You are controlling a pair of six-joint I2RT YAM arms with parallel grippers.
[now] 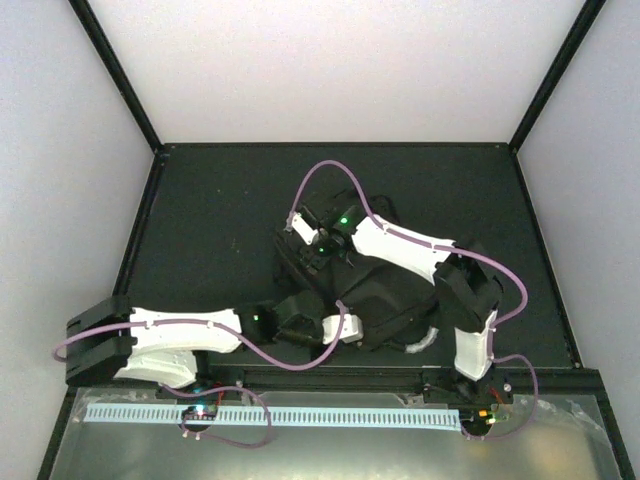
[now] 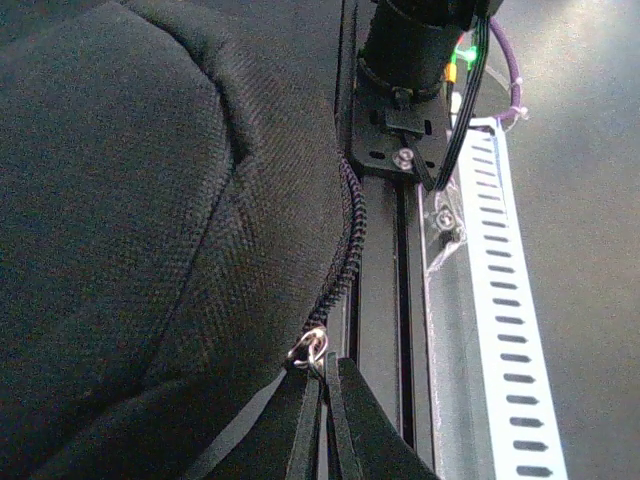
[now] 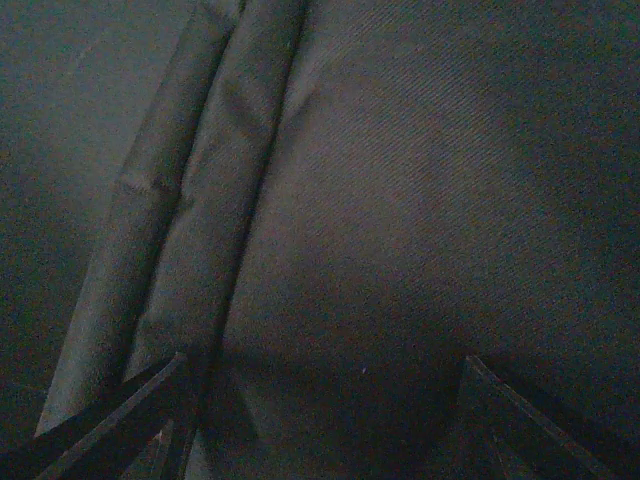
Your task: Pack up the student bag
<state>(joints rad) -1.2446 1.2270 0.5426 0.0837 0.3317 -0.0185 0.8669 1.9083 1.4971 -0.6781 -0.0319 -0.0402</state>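
The student bag [image 1: 385,300], a big black fabric backpack, lies in the middle of the dark table between both arms. In the left wrist view its woven fabric [image 2: 150,230] fills the left side, with the zipper line [image 2: 347,250] running down its edge. My left gripper [image 2: 328,366] is shut on the zipper pull, just under its small metal ring [image 2: 311,349]. My right gripper [image 3: 326,357] sits on the bag's far side [image 1: 312,250]. Its fingers stand wide apart with dark bag fabric [image 3: 400,200] spanning between them, and a folded ridge [image 3: 215,200] runs by the left finger.
A black rail [image 2: 385,300] and a white perforated strip [image 2: 510,300] run along the near table edge beside the bag. The right arm's base [image 2: 420,50] stands on that rail. Purple cables [image 1: 330,170] loop over the bag. White walls enclose the table.
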